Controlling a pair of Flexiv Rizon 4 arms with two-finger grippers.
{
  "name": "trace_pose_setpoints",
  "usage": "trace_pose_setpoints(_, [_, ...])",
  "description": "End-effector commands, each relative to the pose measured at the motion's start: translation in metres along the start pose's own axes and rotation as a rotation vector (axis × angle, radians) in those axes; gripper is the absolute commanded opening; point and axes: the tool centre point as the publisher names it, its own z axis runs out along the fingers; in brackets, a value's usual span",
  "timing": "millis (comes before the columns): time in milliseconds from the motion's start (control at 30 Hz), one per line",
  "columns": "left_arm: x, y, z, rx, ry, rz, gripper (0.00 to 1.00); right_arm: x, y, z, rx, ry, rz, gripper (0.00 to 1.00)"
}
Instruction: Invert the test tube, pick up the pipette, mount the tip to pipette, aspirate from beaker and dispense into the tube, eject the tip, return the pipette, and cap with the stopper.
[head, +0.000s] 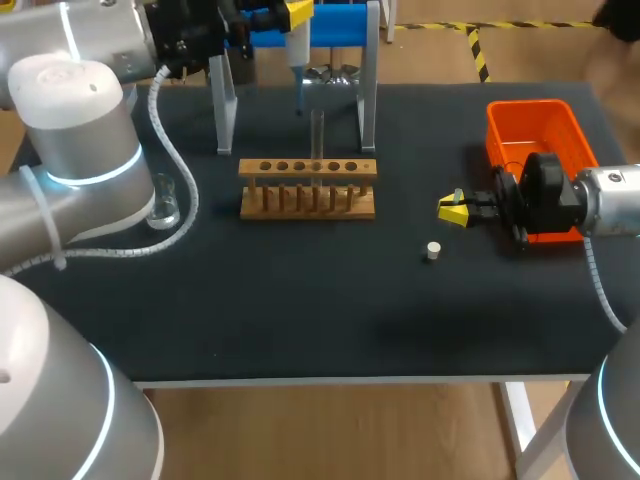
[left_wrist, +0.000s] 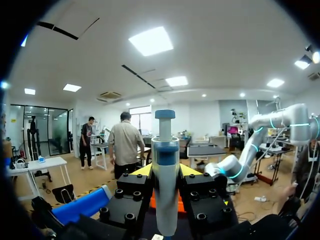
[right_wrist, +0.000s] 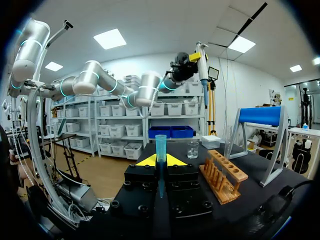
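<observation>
My left gripper (head: 285, 15) is raised at the table's far side, beside the blue-topped pipette stand (head: 340, 25). It is shut on the white and blue pipette (left_wrist: 165, 165), which stands upright between its fingers; the right wrist view shows the pipette (right_wrist: 201, 60) held high. My right gripper (head: 455, 208) hovers low at the right, shut on a blue pipette tip (right_wrist: 160, 147) that points down. A clear test tube (head: 317, 135) stands in the wooden rack (head: 308, 185). The glass beaker (head: 163, 205) is at the left. A small white stopper (head: 432, 251) lies in front of the right gripper.
An orange bin (head: 535, 125) sits at the right rear, just behind my right wrist. The stand's grey legs (head: 225, 105) rise behind the rack. Open black tabletop (head: 300, 300) lies between the rack and the front edge.
</observation>
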Motion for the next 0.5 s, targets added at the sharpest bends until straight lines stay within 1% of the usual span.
trace_pose_setpoints(33, [0.016,-0.002,-0.001,-0.003,0.004,-0.006,0.0,0.001,0.0,0.0,0.001,-0.001,-0.001,0.0])
trace_pose_setpoints(200, [0.035,-0.001,0.001,0.014,0.016,-0.029,0.0,0.001,0.0,0.0,0.001,-0.001,-0.001,0.0])
trace_pose_setpoints(500, [0.056,-0.003,0.007,0.023,0.024,-0.031,0.0,0.001,0.0,0.0,0.001,-0.001,-0.001,0.0])
